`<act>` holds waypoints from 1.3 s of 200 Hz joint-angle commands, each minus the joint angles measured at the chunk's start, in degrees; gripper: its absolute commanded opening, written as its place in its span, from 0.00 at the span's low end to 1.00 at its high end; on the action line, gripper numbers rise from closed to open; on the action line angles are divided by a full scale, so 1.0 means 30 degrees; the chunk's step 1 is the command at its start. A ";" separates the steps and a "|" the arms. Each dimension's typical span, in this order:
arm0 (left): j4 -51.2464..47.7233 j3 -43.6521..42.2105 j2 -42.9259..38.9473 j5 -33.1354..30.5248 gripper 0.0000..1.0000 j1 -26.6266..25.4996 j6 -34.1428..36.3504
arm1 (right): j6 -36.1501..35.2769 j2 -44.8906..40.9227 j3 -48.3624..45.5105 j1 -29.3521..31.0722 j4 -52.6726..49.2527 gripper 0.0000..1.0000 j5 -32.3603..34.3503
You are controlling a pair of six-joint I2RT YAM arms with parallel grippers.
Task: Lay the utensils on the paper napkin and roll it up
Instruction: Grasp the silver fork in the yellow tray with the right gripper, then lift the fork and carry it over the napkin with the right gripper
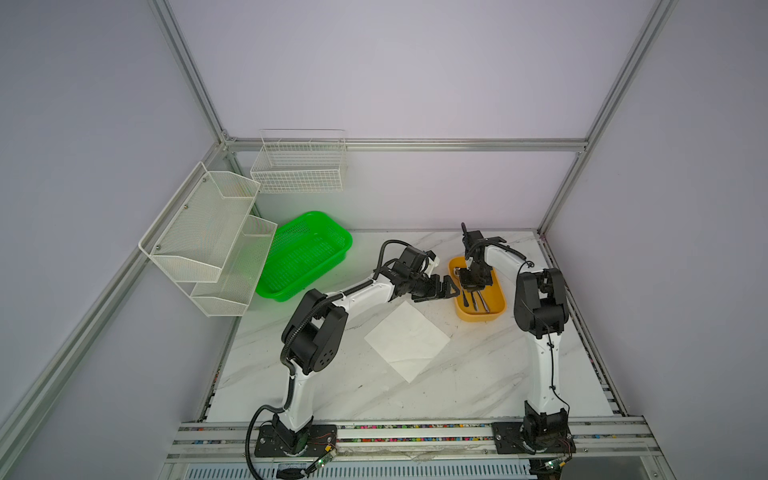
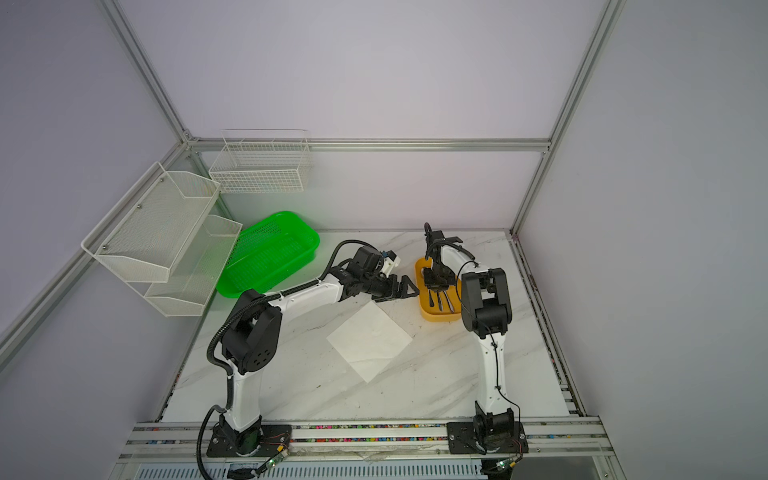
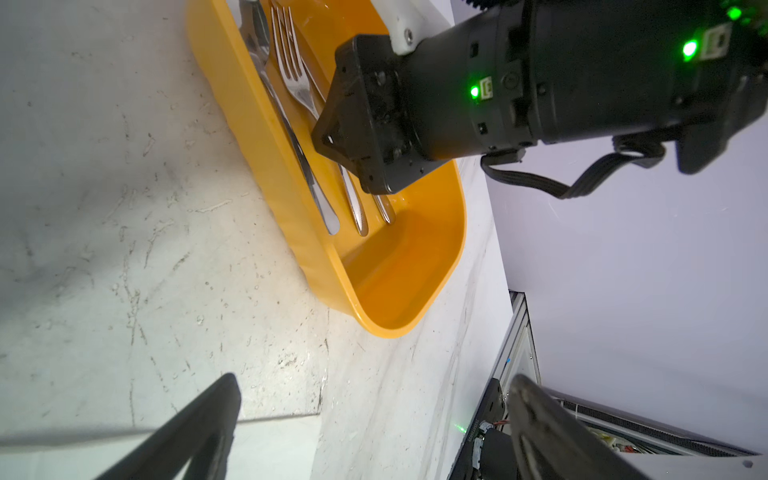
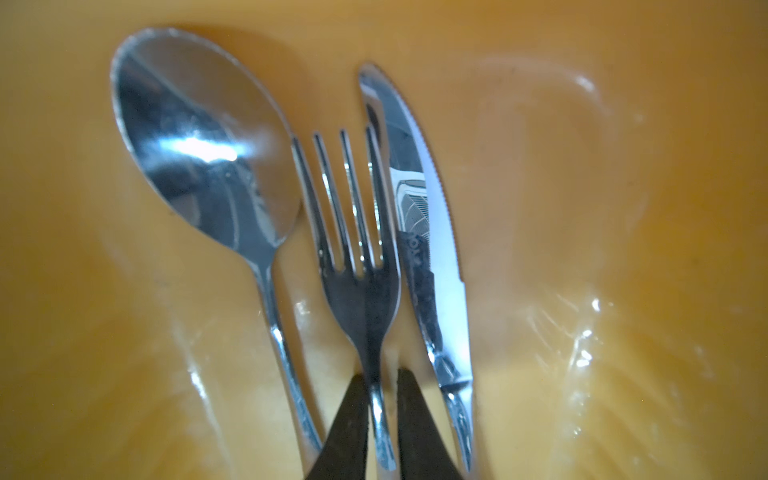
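Down in tub: closing on fork handle with right gripper, between spoon and knife. Beside tub: holding left gripper spread wide, empty, near flat napkin.

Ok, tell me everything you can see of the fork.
The fork is shiny silver metal in one piece: four slim tines, a broad neck and a narrow handle. It lies flat on the floor of the yellow tub, between the spoon and the knife, roughly parallel to both, with its tines at the same end as their heads. One outer tine meets the knife's blade. The right gripper has its fingers closing on the handle.
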 commanded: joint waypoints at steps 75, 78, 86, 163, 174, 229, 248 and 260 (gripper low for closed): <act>0.0618 0.1747 0.0123 -0.0271 0.97 0.0050 -0.0962 | -0.0462 0.1162 -0.0375 -0.0048 -0.0799 0.06 -0.0078; 0.0620 0.1683 0.0111 -0.0292 0.97 0.0057 -0.0940 | -0.0458 0.1048 -0.0340 -0.0048 -0.0740 0.06 -0.0071; 0.0577 0.1579 -0.0034 -0.0374 0.97 0.0067 -0.0899 | -0.0425 0.0714 -0.0250 -0.0048 -0.0673 0.06 -0.0101; 0.0416 0.0602 -0.1259 -0.1392 0.97 0.0061 -0.0691 | 0.0281 -0.2510 -0.0413 -0.0047 -0.0468 0.06 0.0181; 0.0400 0.0389 -0.1512 -0.1588 0.97 0.0073 -0.0617 | 0.0354 -0.2909 -0.0576 -0.0051 -0.0406 0.06 0.0048; 0.0314 -0.0238 -0.2194 -0.1944 0.97 0.0076 -0.0428 | 0.0489 -0.4330 -0.1115 -0.0063 -0.0870 0.06 -0.0360; 0.0327 -0.0574 -0.2497 -0.2284 0.97 0.0075 -0.0369 | 0.0512 -0.5066 -0.1235 -0.0018 -0.0852 0.06 -0.1070; 0.0351 -0.0904 -0.2802 -0.2517 0.97 0.0090 -0.0223 | 0.0485 -0.5544 -0.1345 0.0016 -0.0801 0.07 -0.1512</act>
